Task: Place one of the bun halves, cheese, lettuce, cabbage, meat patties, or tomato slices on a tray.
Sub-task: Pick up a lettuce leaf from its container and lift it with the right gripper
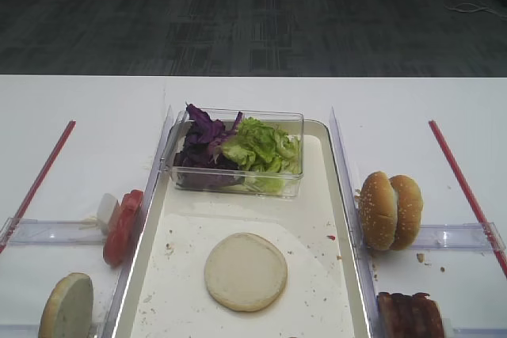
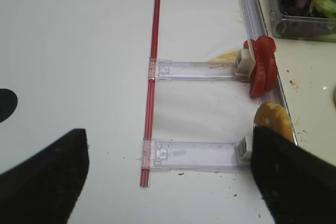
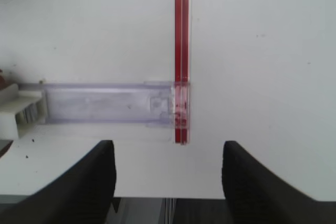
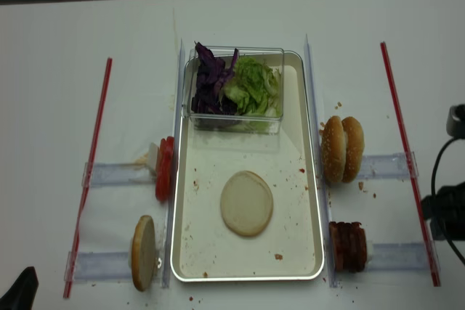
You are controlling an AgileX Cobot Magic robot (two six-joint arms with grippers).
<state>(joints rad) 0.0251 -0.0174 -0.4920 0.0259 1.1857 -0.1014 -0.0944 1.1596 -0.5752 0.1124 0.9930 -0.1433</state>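
1. Exterior high view showed you the tray (image 1: 317, 290) in the middle of the white table (image 1: 79, 100), with one of the bun halves (image 1: 245, 271) lying cut face up on its near part.
2. You had a clear plastic box (image 1: 238, 184) sitting at the tray's far end; inside it the cabbage (image 1: 202, 144) filled the left side and the lettuce (image 1: 261, 148) the right, the two touching.
3. Left of the tray, your tomato slices (image 1: 123, 227) stood on edge against a clear holder (image 1: 47, 231), and another bun half (image 1: 67, 306) stood on edge nearer the camera.
4. Right of the tray, you could see two seeded bun halves (image 1: 390, 211) upright and pressed together, with the meat patties (image 1: 410, 316) just nearer.
5. Red strips (image 1: 463, 184) ran along the table on both outer sides.
6. Your right gripper (image 3: 168, 182) hung with its dark fingers (image 3: 92, 179) spread wide and nothing between them, above bare table near a red strip (image 3: 181, 56) and a clear holder (image 3: 105, 103).
7. Your left gripper (image 2: 168, 177) was likewise spread wide and empty, hanging over the table left of the tray, with the tomato slices (image 2: 262, 66) ahead of it.
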